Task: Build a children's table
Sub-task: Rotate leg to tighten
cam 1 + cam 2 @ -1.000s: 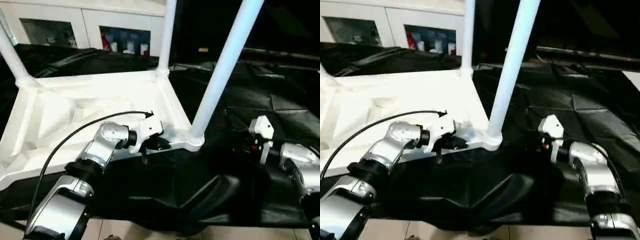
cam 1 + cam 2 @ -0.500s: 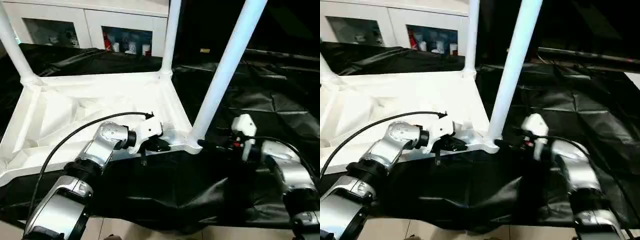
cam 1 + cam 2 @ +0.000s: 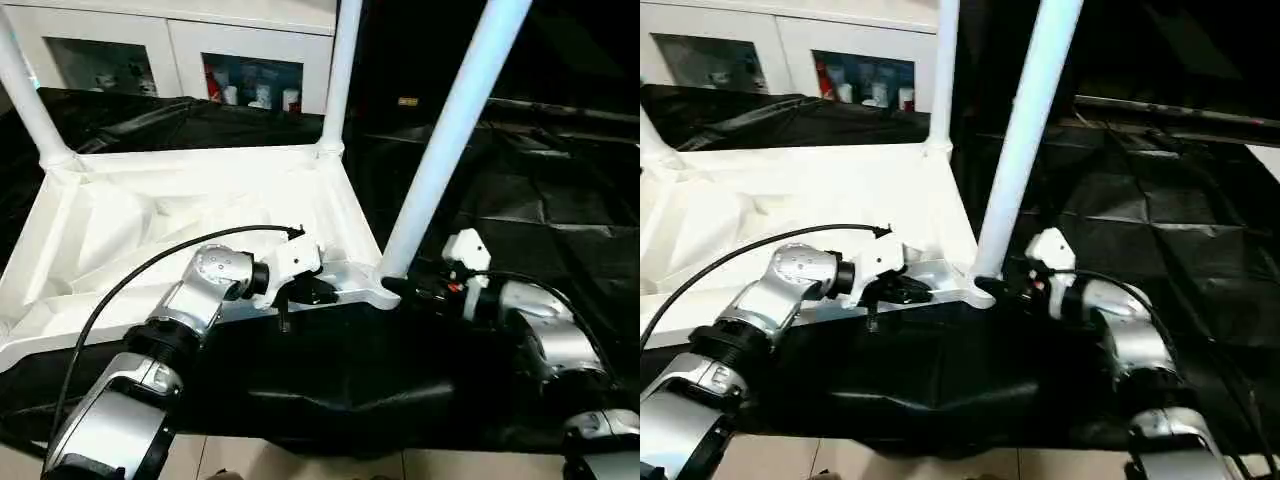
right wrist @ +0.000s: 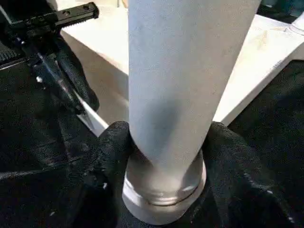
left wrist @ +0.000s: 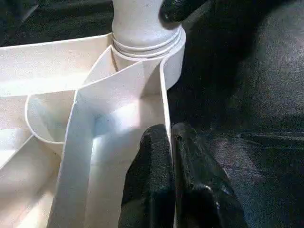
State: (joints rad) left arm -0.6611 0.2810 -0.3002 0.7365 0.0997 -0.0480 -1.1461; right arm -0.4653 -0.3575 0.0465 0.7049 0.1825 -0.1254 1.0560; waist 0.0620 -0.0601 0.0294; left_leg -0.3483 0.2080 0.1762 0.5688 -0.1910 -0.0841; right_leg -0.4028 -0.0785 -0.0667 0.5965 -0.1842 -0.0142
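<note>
**R gripper at near-corner leg base**

Leg [image 3: 450, 130] stands near-upright in the near right corner socket [image 4: 164, 190] of the upturned tabletop [image 3: 190, 215], long axis vertical w/ slight lean. Tabletop lies ribs-up on the black-draped work table [image 3: 560, 190]; two further legs stand in the far corners.

Right gripper [image 4: 161, 142]: fingers [image 4: 114, 142] sit either side of the leg just above the socket collar, jaws apart by the leg's width, pads against the tube. Approach is level, from the robot's right; leg lies straight between the jaws. R arm is the nearer one to this leg.

Left gripper [image 5: 171, 142]: jaws together, pinched on the tabletop's near rim wall, just beside the same corner. Judged role: steadying the top.

Change vs. earlier frames: R gripper was well apart from the leg, out to the right over the cloth; it has come in to the leg base and its jaws have narrowed. L gripper unchanged on the rim.

Next move, judged: press or twist the leg home; needs grip square to the tube axis.
</note>
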